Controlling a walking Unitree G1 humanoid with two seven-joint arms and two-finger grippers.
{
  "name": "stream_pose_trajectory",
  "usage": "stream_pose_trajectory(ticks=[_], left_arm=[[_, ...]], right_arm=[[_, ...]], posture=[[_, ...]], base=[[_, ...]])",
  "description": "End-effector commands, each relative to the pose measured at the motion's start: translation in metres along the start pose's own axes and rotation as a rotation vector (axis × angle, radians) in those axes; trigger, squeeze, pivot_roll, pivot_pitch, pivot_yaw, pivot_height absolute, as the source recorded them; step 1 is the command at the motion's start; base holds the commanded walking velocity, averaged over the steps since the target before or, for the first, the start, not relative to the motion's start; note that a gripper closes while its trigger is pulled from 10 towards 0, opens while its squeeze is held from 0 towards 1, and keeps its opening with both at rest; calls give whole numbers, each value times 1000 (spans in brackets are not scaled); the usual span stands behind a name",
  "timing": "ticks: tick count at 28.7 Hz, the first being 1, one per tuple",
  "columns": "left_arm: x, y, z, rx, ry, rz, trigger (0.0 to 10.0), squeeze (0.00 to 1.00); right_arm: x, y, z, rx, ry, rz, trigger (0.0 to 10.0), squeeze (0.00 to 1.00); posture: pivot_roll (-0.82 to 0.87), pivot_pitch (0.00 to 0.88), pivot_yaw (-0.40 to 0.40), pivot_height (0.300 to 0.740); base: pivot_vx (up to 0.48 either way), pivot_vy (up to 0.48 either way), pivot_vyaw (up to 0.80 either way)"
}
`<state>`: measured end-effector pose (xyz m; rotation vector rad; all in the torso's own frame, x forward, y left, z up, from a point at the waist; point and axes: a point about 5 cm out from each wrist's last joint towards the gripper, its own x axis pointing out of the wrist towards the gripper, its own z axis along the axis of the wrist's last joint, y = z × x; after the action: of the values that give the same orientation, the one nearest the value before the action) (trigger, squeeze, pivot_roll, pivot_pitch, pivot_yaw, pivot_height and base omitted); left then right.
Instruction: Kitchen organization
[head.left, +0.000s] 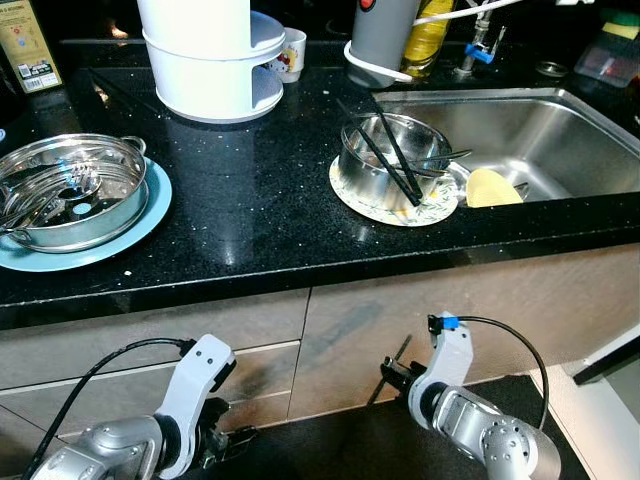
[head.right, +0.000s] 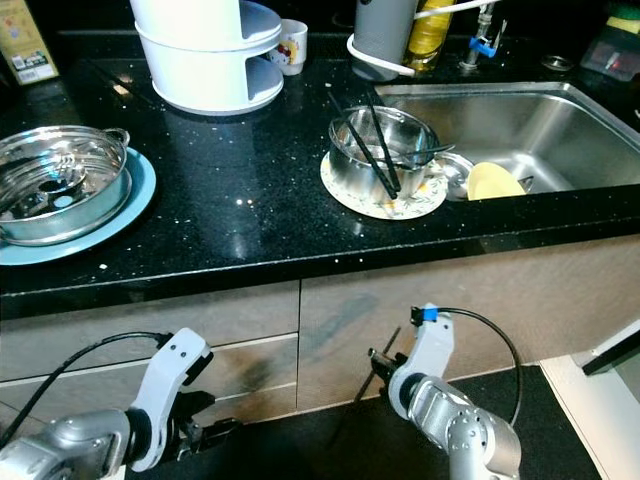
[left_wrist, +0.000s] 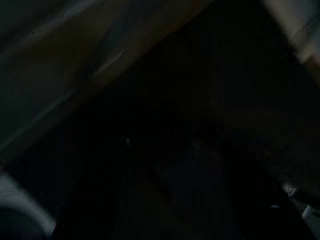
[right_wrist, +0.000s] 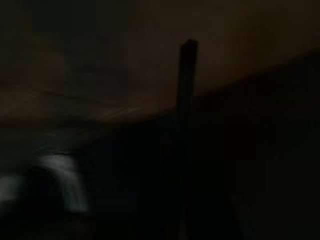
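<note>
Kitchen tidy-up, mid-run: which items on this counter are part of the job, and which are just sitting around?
Job items:
steel bowl holding black chopsticks, on a patterned plate
steel steamer pan on a light blue plate
round yellow dish in the steel sink

Lying about:
white stacked appliance
small printed cup
yellow bottle
grey jug

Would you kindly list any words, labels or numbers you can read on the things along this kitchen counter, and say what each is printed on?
Nothing reads clearly enough to quote.
Green and yellow carton at the counter's far left: a white label panel with print, too small to read.
White mug behind the white stacked container: a coloured picture, no legible words.
Yellow bottle by the steel sink: label too blurred.
</note>
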<state>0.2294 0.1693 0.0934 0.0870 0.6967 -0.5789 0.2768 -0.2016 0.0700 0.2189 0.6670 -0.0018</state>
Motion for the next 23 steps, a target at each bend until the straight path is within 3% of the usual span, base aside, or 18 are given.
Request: stream_pose_trajectory(ticks=[1, 2, 4, 5, 6, 7, 8, 10, 12, 15, 19, 20, 21, 23], left_arm=[[5, -2, -11, -24, 56, 21, 10000, 0], [5, -2, -11, -24, 56, 21, 10000, 0], [15, -4, -16, -35, 51, 57, 10000, 0], [15, -4, -16, -35, 51, 57, 10000, 0], [22, -3, -21, -41, 51, 84, 10000, 0], [22, -3, -21, -41, 51, 84, 10000, 0], [30, -2, -28, -41, 48, 110, 10000, 0], [47, 2, -31, -50, -10, 182, 10000, 0], [57, 4, -31, -47, -40, 249, 10000, 0], [66, 8, -43, -2, 23, 332, 10000, 0], [69, 10, -48, -11, 25, 364, 10000, 0], [71, 9, -47, -21, -12, 381, 10000, 0], [71, 9, -47, -21, -12, 381, 10000, 0], [72, 5, -43, -43, -73, 360, 10000, 0]], right_arm=[[2, -8, -9, -101, 13, -43, 0, 0], [2, -8, -9, -101, 13, -43, 0, 0], [5, -16, -12, -485, 12, -57, 0, 0], [5, -16, -12, -485, 12, -57, 0, 0], [8, -16, -20, -623, 28, -28, 0, 0], [8, -16, -20, -623, 28, -28, 0, 0], [13, -16, -29, -689, 46, -15, 5333, 0], [22, -14, -40, -691, 62, -38, 10000, 0], [27, -10, -45, -740, 59, -69, 10000, 0], [31, -6, -49, -882, 40, -89, 10000, 0], [32, -3, -49, -892, 17, -93, 10000, 0], [34, 2, -46, -781, -26, -97, 10000, 0], [34, 2, -46, -781, -26, -97, 10000, 0], [36, 7, -42, -447, -81, -116, 10000, 0]], posture=[[-82, 221, -68, 740], [-82, 221, -68, 740], [-82, 221, -68, 740], [-82, 221, -68, 740], [-87, 215, -54, 740], [-87, 215, -54, 740], [-87, 212, -53, 740], [-78, 211, -55, 740], [-74, 208, -53, 740], [-78, 209, -52, 740], [-83, 209, -47, 740], [-74, 208, -42, 740], [-74, 208, -42, 740], [-61, 205, -25, 740]], base=[[0, 0, 0], [0, 0, 0], [0, 0, 0], [0, 0, 0], [0, 0, 0], [0, 0, 0], [0, 0, 0], [0, 0, 0], [0, 0, 0], [0, 0, 0], [0, 0, 0], [0, 0, 0], [0, 0, 0], [0, 0, 0]])
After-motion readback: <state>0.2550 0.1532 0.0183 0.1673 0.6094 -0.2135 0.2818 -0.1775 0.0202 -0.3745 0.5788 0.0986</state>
